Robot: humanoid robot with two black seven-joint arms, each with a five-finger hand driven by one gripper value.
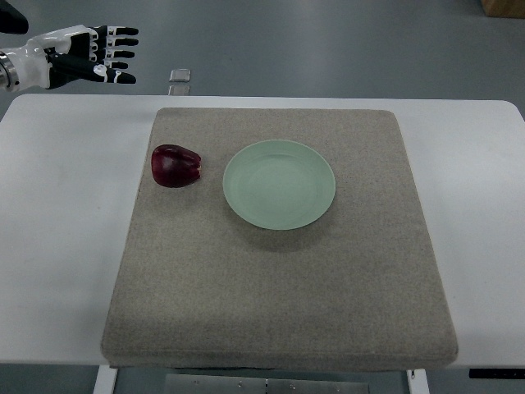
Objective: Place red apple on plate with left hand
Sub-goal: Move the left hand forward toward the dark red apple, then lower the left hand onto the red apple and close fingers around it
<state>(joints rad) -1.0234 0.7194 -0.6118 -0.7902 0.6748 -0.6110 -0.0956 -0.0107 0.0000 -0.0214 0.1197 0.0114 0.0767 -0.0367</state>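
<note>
A dark red apple point(175, 165) lies on the grey mat point(279, 295), just left of a pale green plate point(280, 184) and a little apart from its rim. The plate has nothing on it. My left hand point(113, 55) is at the top left, beyond the table's far edge, well up and left of the apple. Its fingers are spread and hold nothing. My right arm does not show.
The mat lies on a white table point(57, 238). A small grey object point(180, 75) lies on the floor beyond the table's far edge. A brown box corner point(502, 7) shows at the top right.
</note>
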